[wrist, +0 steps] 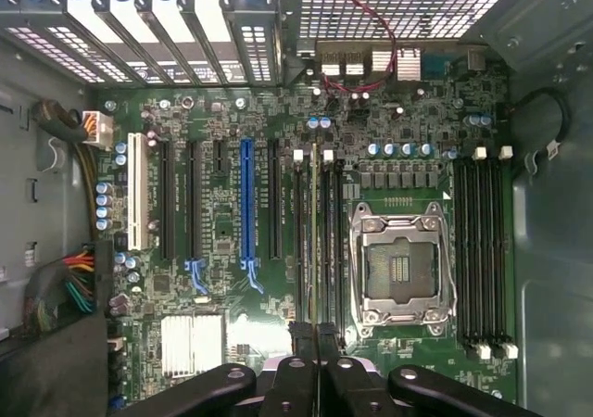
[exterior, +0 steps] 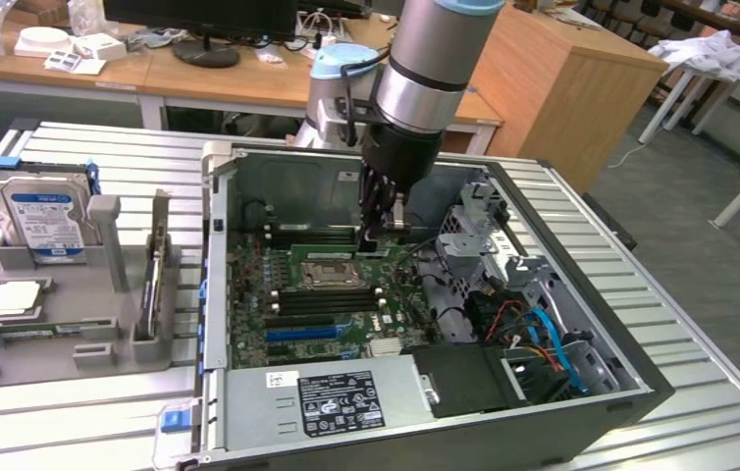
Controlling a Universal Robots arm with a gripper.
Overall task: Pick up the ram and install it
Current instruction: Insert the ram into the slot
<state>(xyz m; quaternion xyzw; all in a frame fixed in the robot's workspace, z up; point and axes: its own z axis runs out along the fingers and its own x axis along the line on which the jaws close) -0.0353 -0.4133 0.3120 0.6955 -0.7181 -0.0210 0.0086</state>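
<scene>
The ram (wrist: 313,241) appears edge-on in the wrist view as a thin green strip. It runs lengthwise over the black memory slots (wrist: 332,241) beside the processor socket (wrist: 400,267). My gripper (wrist: 315,332) is shut on the ram's upper edge, one black finger (wrist: 298,352) on each side. Whether the stick sits in a slot or hangs just above it, I cannot tell. In the exterior view my gripper (exterior: 380,228) reaches down into the open computer case (exterior: 220,294), low over the motherboard (exterior: 294,324) just behind the socket (exterior: 322,276).
A metal drive cage (exterior: 482,221) and cables (exterior: 541,329) stand close on the exterior view's right of the arm. A power supply (exterior: 331,397) fills the case front. Outside it, a grey tray (exterior: 82,319) holds a hard drive (exterior: 40,211) and a processor chip (exterior: 17,297).
</scene>
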